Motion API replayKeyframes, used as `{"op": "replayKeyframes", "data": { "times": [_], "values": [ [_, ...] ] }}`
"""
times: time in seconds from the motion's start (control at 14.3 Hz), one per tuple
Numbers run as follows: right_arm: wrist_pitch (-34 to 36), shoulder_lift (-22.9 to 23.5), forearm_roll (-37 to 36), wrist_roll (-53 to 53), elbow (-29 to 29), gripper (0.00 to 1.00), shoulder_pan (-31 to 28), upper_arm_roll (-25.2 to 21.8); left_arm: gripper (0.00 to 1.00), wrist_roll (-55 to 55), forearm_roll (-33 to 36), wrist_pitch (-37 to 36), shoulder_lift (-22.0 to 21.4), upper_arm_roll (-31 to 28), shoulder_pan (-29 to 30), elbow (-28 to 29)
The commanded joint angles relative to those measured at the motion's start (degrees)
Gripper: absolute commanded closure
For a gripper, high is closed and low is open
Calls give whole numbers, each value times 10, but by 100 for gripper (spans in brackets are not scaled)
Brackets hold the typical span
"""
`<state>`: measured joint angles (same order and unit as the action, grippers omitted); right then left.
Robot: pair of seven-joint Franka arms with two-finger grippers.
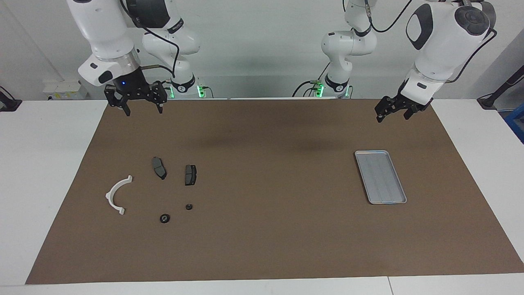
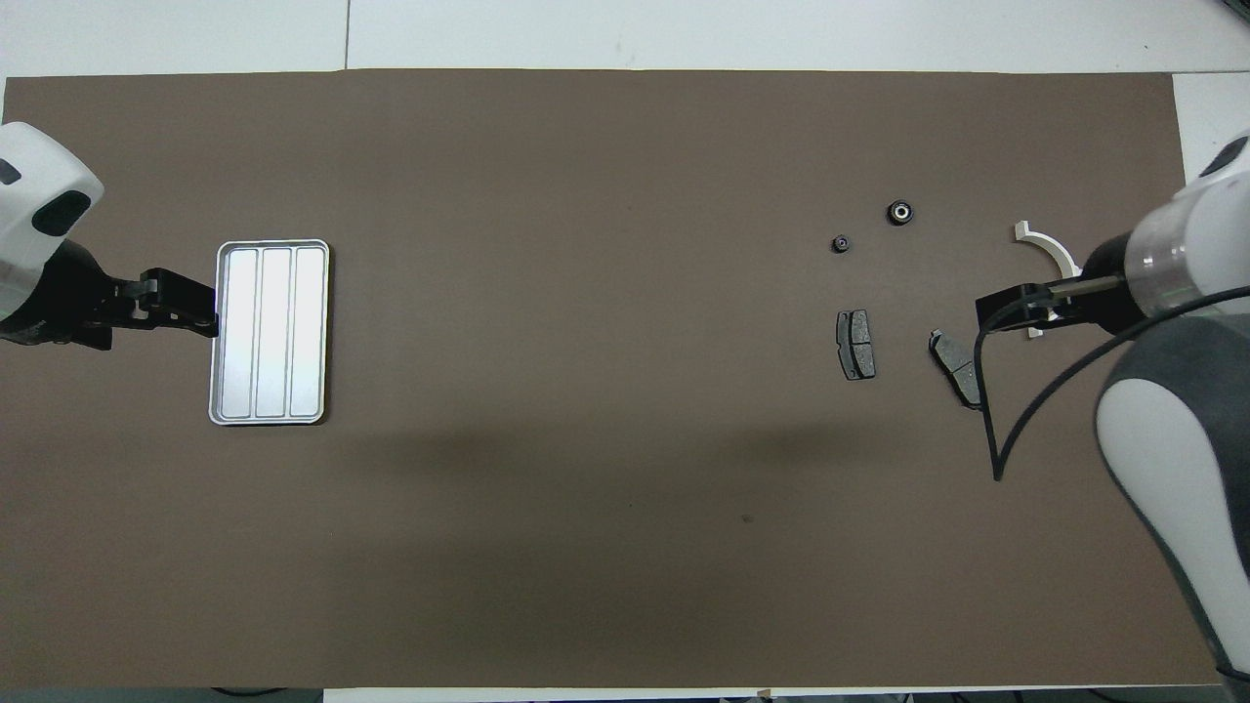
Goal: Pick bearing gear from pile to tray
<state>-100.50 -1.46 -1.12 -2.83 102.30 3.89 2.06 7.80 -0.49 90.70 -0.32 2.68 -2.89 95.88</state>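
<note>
From overhead the open right gripper (image 2: 988, 314) hides part of the bracket (image 2: 1060, 256); open left gripper (image 1: 392, 114) over brown mat (image 1: 262, 229)

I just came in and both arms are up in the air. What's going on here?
Nothing is held yet. The right gripper, jaws open, is in the air above the mat at the right arm's end of the table, near the pile: a white bracket, two brake pads and two small black round pieces. The left gripper, also open, waits in the air near the tray, which has no part in it.
</note>
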Motion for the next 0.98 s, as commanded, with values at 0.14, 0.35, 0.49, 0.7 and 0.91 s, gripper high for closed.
{"op": "replayKeyframes", "data": {
  "times": [0.14,0.35,0.49,0.7,0.91],
  "values": [
    [-98,94,-5,-72,1,0,18,0,0,-2,-2,-1,-9,-5,-5,4],
    [-173,162,-27,-117,-3,0,27,0,0,-2,-2,-1,-9,-5,-5,4],
    [-206,196,-30,-121,-8,0,25,0,0,-2,-2,-1,-9,-4,-5,4],
    [-218,240,-31,-128,-30,0,26,-1,0,-2,-2,-1,-9,-5,-5,4],
    [-211,303,-31,-139,-84,0,26,0,0,-2,-2,-1,-9,-5,-5,4]
  ]
}}
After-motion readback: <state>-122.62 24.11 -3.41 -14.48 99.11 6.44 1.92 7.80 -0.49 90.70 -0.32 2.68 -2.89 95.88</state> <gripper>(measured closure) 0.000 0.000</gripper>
